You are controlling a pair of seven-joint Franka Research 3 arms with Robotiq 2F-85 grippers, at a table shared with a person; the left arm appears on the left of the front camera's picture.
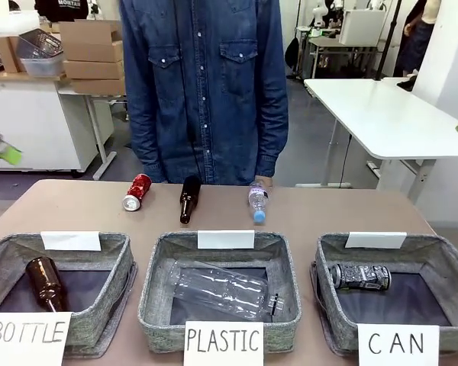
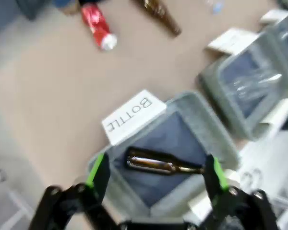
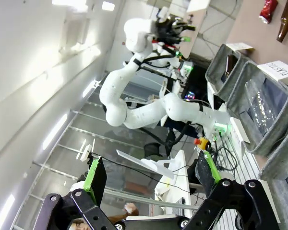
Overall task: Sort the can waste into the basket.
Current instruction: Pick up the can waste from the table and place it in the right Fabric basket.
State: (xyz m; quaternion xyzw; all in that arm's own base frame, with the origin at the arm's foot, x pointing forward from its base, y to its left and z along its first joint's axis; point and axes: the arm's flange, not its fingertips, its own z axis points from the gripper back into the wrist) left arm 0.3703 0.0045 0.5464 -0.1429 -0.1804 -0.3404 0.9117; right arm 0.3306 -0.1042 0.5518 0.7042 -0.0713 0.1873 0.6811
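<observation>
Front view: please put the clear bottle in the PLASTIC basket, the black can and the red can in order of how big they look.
1. the clear plastic bottle, plainly the largest
2. the black can
3. the red can
The black can lies nearer the camera, so the order of the two cans is unsure.

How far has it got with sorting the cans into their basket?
Done: the black can lies in the CAN basket. In hand: nothing; the left tool and right tool are both open and empty, the left one above the BOTTLE basket. Left: the red can lies on the table near the person, not yet picked up.
</observation>
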